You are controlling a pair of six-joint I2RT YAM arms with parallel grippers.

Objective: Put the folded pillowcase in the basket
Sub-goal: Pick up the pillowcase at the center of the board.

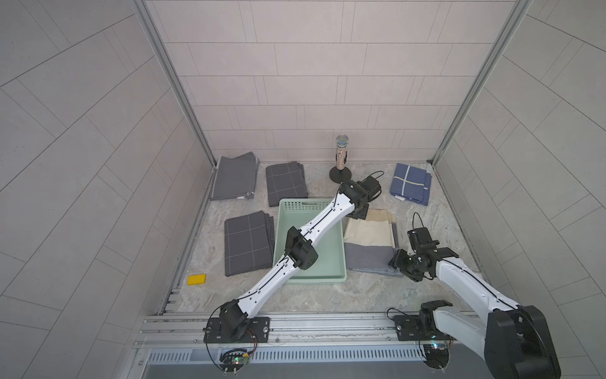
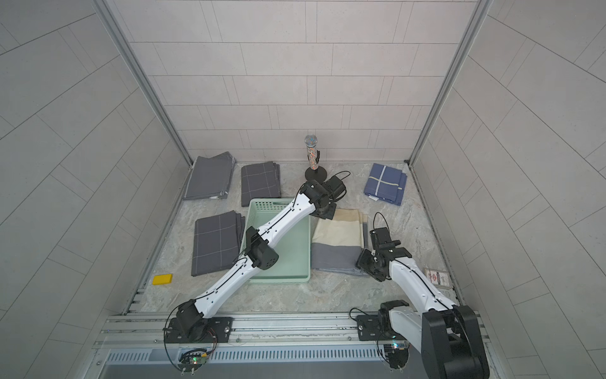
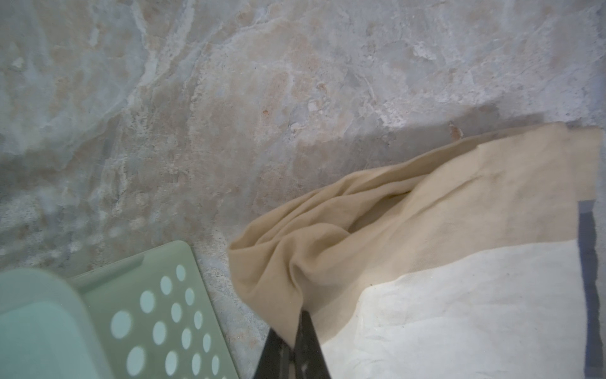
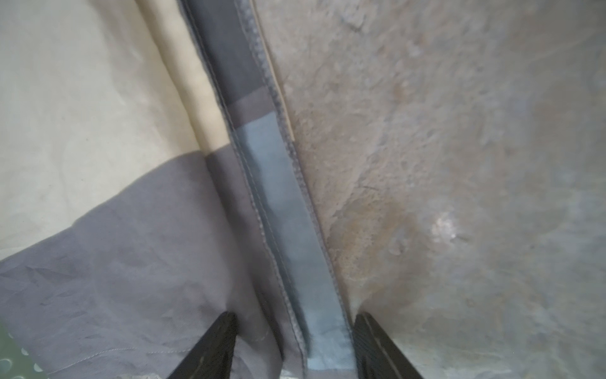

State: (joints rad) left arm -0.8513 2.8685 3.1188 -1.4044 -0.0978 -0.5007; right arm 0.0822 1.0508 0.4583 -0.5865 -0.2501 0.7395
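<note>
Pillowcase (image 1: 370, 239) just right of basket (image 1: 314, 279), both on table (image 1: 328, 297).

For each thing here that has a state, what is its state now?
Basket: nothing seen inside.
Pillowcase: folded, beside basket, one corner bunched.
Left claw: shut on pillowcase corner.
Right claw: open, astride pillowcase edge.
Microphone: upright.
Blue cloth: folded, flat.
Grey cloths: folded, flat.
</note>
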